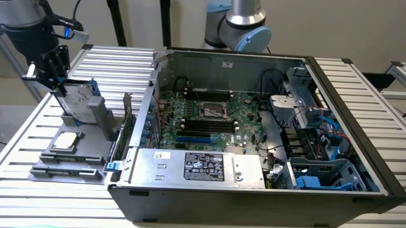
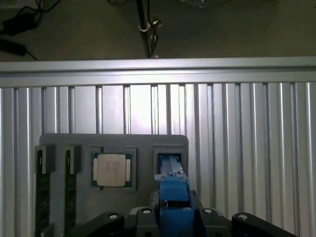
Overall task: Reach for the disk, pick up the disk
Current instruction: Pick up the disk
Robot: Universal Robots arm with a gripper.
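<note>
The disk (image 1: 77, 102) stands on edge in a slot of the grey holder (image 1: 70, 164), on the exterior view's left beside the open computer case. It is silver-grey with a blue bracket (image 1: 94, 90) along its side. My gripper (image 1: 56, 88) has come down over the disk's upper end and sits right at it. In the wrist view the disk's blue bracket edge (image 2: 173, 195) runs up the middle from my gripper (image 2: 173, 219), whose black body flanks it on both sides. The disk still rests in its slot.
The grey holder (image 2: 113, 143) also carries a small square chip (image 1: 66, 141) (image 2: 111, 169) and two memory sticks (image 2: 40, 192). The open computer case (image 1: 254, 118) with a large silver box (image 1: 203, 166) lies at the exterior view's right. A second arm (image 1: 244, 28) stands behind it.
</note>
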